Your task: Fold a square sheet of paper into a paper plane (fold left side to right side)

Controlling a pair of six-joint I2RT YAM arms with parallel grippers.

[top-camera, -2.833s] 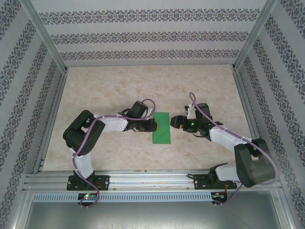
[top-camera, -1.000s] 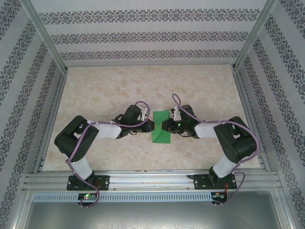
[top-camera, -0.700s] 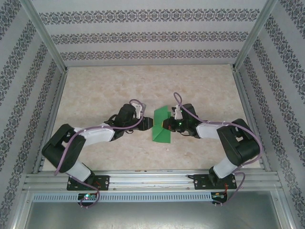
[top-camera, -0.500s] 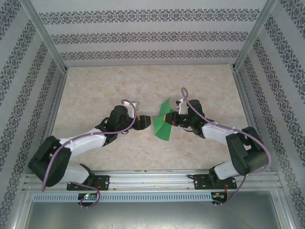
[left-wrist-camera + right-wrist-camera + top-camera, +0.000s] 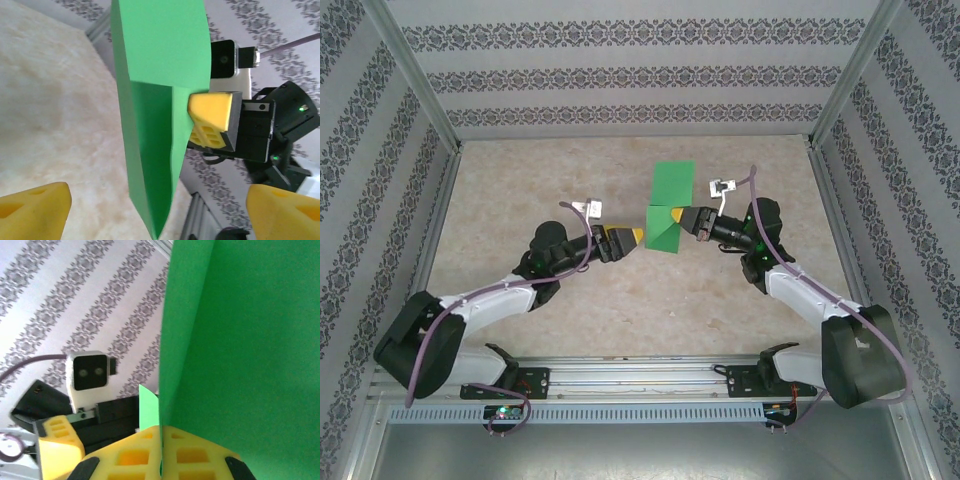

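Note:
The square sheet of paper (image 5: 670, 200) is bright green and partly folded, and it is held up off the table at the centre. My right gripper (image 5: 681, 218) is shut on its right edge, yellow pads (image 5: 200, 457) pressed together on the sheet (image 5: 250, 340). My left gripper (image 5: 629, 237) is open just left of the paper, a little apart from it. In the left wrist view the sheet (image 5: 155, 100) hangs ahead between my spread yellow fingertips (image 5: 30, 210), with the right gripper's pad (image 5: 212, 117) clamped on it.
The marble-look table (image 5: 540, 180) is boxed in by patterned walls (image 5: 380, 150) and aluminium posts. A metal rail (image 5: 640, 375) carries both arm bases along the near edge.
My left gripper let go of the paper, opened wide and drew back left. My right gripper closed and lifted the sheet off the table, carrying it up and to the right.

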